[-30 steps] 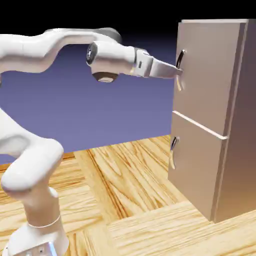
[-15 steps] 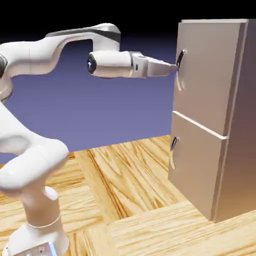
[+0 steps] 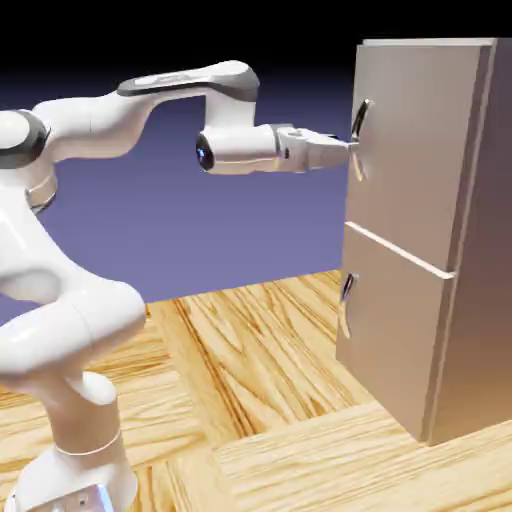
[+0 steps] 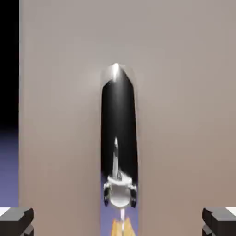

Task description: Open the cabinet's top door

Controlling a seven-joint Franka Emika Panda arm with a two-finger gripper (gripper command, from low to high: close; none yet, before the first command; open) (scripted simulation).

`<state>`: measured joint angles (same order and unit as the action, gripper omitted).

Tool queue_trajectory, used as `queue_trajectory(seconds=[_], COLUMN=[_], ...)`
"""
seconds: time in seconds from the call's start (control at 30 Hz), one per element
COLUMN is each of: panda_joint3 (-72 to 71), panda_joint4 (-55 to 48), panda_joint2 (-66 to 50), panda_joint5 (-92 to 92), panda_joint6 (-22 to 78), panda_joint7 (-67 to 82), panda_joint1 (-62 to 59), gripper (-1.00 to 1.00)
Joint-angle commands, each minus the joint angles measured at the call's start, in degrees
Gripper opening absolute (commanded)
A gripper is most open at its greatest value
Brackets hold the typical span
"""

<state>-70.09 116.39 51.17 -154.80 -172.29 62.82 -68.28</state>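
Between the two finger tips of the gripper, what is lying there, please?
In the hand view, the top door's curved handle lies between the wide-open fingers, with the door panel behind it.

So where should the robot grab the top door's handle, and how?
I'd grip the long middle of the top door's handle, coming straight from the front. It's a tall, narrow bar standing up and down, so one finger of the gripper could go on each side. The fingers are wide apart, so it should fit between them.
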Motion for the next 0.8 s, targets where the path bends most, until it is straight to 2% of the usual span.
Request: queue_trajectory(seconds=[0.0, 0.03, 0.37, 0.77], panda_joint3=[-0.07, -0.07, 15.22, 40.12], panda_joint4=[-0.09, -0.09, 16.01, 34.07], panda_joint2=[-0.03, -0.03, -1.85, 2.70], panda_joint5=[-0.01, -0.01, 9.18, 31.39], panda_joint6=[0.01, 0.01, 14.32, 38.95], panda_joint7=[0.00, 0.00, 0.41, -4.46], panda_joint1=[-0.12, -0.12, 18.57, 35.48], gripper=[0.00, -1.00, -1.00, -1.00])
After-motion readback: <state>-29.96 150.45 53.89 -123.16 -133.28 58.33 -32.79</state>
